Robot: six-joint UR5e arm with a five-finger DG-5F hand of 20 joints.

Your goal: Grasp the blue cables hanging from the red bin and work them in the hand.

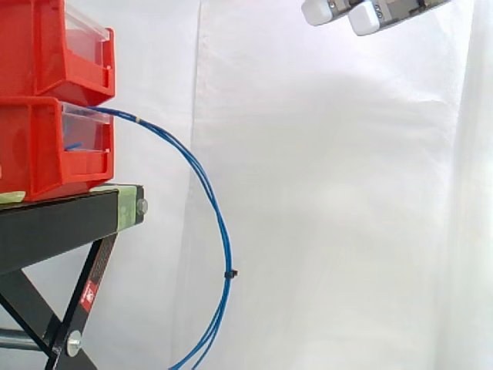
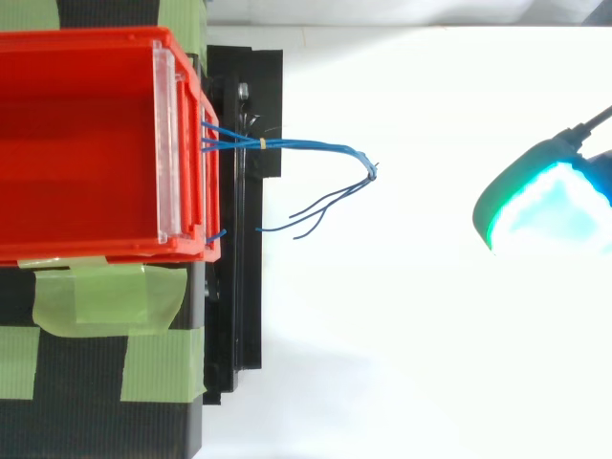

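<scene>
Blue cables [image 1: 226, 254] arc from lower red bin [image 1: 38, 154], droop past stand [image 1: 62, 223], 2 ties [image 1: 231, 273] bundling them. Hand [image 1: 366, 17] high, well apart, fingers straight, holding nothing. Risk: thin strands slip between thick pads. Side view gives droop; top view gives splayed loose ends [image 2: 306, 225].

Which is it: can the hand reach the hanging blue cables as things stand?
Probably yes: the hand sits high and off to the side of the blue cables, apart from them, with open space between.

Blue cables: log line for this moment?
blue cables: hanging free from lower red bin | robot hand: clear of them | grasp: not yet
</scene>
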